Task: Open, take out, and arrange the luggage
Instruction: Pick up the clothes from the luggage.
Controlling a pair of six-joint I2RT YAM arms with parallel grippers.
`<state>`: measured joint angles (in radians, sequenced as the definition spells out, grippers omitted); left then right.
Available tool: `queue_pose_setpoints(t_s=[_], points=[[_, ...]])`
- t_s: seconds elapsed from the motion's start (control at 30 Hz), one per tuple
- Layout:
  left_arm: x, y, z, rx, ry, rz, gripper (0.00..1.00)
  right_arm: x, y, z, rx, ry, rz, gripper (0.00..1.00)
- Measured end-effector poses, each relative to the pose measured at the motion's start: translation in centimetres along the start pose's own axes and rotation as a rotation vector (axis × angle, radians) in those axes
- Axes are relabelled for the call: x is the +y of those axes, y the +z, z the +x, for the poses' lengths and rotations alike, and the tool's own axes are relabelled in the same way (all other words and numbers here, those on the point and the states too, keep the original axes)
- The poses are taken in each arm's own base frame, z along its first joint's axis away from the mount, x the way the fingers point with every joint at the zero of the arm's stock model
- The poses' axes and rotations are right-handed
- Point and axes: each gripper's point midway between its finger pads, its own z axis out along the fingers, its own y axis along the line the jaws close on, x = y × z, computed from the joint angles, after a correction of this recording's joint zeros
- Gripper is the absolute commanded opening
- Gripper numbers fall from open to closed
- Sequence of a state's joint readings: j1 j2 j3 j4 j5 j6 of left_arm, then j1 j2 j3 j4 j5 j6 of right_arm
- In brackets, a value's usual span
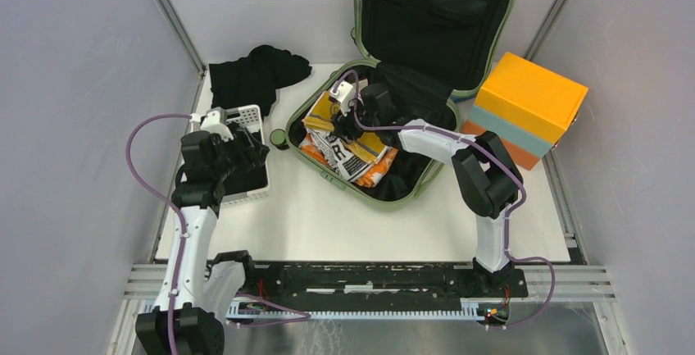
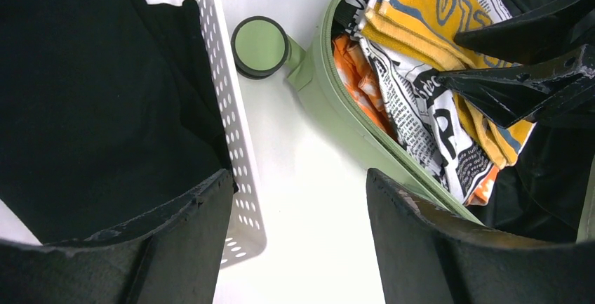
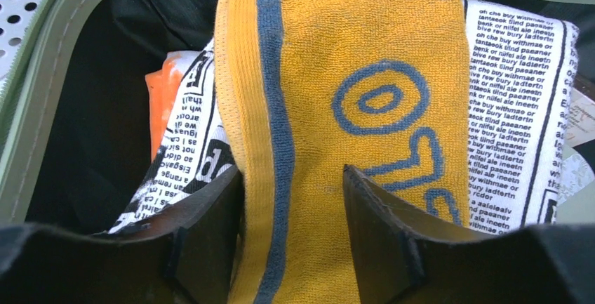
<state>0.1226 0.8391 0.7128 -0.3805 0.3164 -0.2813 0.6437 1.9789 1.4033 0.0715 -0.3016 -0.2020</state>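
Luggage — sage-green shell, lid open, black lining

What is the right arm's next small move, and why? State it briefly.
Probably close the right gripper on the yellow towel: its fingers stand apart, straddling the towel's blue-striped fold, which lies topmost in the open luggage, so it looks ready to pinch and lift.
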Motion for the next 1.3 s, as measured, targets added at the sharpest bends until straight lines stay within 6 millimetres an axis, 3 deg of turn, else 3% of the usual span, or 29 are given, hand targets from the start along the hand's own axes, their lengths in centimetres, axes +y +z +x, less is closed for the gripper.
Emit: queue_pose_setpoints(t_s=[0.07, 0.17, 0.33, 0.5, 0.77, 0.97, 1.03, 1.17, 1.3], points=[[-0.05, 0.02, -0.03, -0.001, 0.0, 0.003, 0.76, 0.05, 0.0, 0.0, -0.004, 0.01, -0.005, 0.47], [-0.1, 0.02, -0.06, -0.002, 0.001, 0.006, 0.76, 0.24, 0.03, 0.11, -0.011, 0.027, -0.015, 0.47], [-0.21, 0.08, -0.28, -0.01, 0.004, 0.012, 0.76, 0.47, 0.04, 0.14, -0.025, 0.047, -0.031, 0.58], [-0.36, 0.13, -0.2, -0.005, 0.004, 0.022, 0.76, 0.53, -0.05, 0.18, -0.036, 0.066, -0.047, 0.58], [-0.48, 0.13, -0.18, -0.003, 0.004, 0.028, 0.76, 0.81, 0.01, -0.51, -0.063, 0.093, -0.063, 0.43], [-0.5, 0.12, -0.18, -0.003, 0.004, 0.03, 0.76, 0.84, 0.02, -0.51, -0.063, 0.103, -0.062, 0.39], [-0.52, 0.12, -0.18, -0.003, 0.004, 0.031, 0.76, 0.8, 0.0, -0.4, -0.058, 0.104, -0.059, 0.4], [-0.62, 0.16, -0.22, -0.004, 0.005, 0.037, 0.79, 0.69, -0.03, -0.1, -0.045, 0.098, -0.053, 0.51], [-0.71, 0.38, -0.18, -0.001, 0.004, 0.046, 0.85, 0.49, -0.09, 0.0, -0.033, 0.088, -0.045, 0.51]])
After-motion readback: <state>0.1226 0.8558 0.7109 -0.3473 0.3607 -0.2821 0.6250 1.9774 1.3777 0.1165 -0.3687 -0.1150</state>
